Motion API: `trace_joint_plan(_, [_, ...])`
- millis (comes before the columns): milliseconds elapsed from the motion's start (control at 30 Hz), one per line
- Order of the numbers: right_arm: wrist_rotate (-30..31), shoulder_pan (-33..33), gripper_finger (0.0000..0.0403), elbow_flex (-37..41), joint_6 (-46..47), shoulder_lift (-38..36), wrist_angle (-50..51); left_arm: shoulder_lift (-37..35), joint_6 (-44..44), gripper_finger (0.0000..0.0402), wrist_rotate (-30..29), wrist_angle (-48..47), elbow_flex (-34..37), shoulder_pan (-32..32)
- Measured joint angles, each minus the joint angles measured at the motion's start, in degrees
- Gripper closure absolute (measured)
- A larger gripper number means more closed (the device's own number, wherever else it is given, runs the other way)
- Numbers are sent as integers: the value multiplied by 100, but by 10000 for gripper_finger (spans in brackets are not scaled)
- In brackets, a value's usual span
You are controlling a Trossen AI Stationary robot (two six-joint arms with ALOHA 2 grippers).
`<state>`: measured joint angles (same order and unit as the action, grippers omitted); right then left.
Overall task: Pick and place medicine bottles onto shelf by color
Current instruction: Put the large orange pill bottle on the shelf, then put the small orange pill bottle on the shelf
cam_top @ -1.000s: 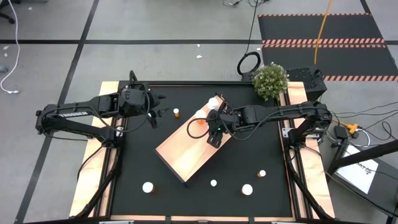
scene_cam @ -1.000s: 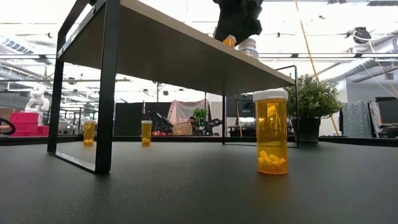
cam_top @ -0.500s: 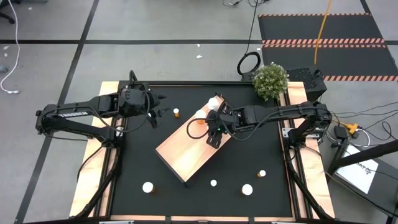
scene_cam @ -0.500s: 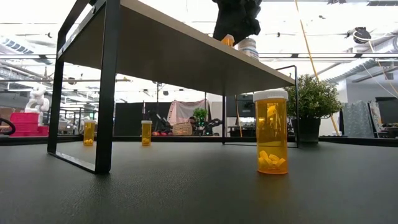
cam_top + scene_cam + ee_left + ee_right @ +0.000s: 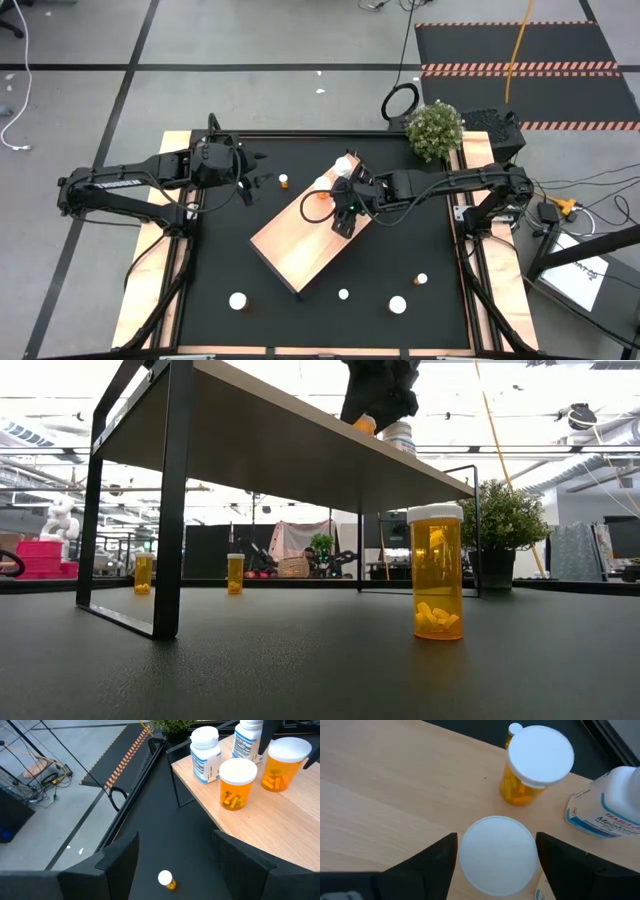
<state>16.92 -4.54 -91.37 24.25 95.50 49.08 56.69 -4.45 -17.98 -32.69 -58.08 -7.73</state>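
Right gripper (image 5: 346, 207): poised over the far end of the pale wooden shelf board with dark thin edges (image 5: 300, 240). In the right wrist view its two dark fingers (image 5: 432, 857) stand either side of a white-capped bottle (image 5: 497, 855) standing on the board; whether the pads press the cap or stand just clear of it cannot be told.

Left gripper (image 5: 175, 865): fingers parted, holding nothing, hovering above the black tabletop mat (image 5: 240, 265) left of the shelf (this arm waits).

On the shelf, far end: an orange pill bottle with a white cap (image 5: 532, 767), a white labelled bottle (image 5: 610, 805) just beside it. The left wrist view shows two white bottles and two orange bottles grouped there, close together.

On the mat: a small orange bottle (image 5: 284, 181) far-left of the shelf; white-topped bottles at near-left (image 5: 238, 300), near-centre (image 5: 344, 294) and near-right (image 5: 398, 304), and one more (image 5: 421, 280) well apart from the shelf. The low view shows a tall orange bottle with pills (image 5: 436, 572) standing upright.

Surroundings: a green potted plant (image 5: 435, 128) at the table's far-right corner; grey floor with black tape lines; a striped dark floor mat (image 5: 520, 60) beyond.
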Motion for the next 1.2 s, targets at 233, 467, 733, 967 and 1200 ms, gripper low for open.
trace_joint_plan(233, [272, -49, 118, 4, -132, -346, -175, 0, -17, 149, 0, 0, 0, 0])
trace_joint_plan(467, [816, -482, 117, 4, -199, -802, -213, 0, -17, 149, 2, -11, 0, 0])
trace_joint_plan(733, [1918, -1409, 117, 0, -250, -1012, -43, 0, 144, 149, 2, -202, 0, 2])
trace_joint_plan(967, [2397, -2074, 117, 299, 148, -1008, 355, 0, 611, 149, -3, -829, 0, 2])
trace_joint_plan(1200, [2452, -2478, 117, 590, 221, -1000, 428, 0, 1159, 149, -25, -1181, 0, 31])
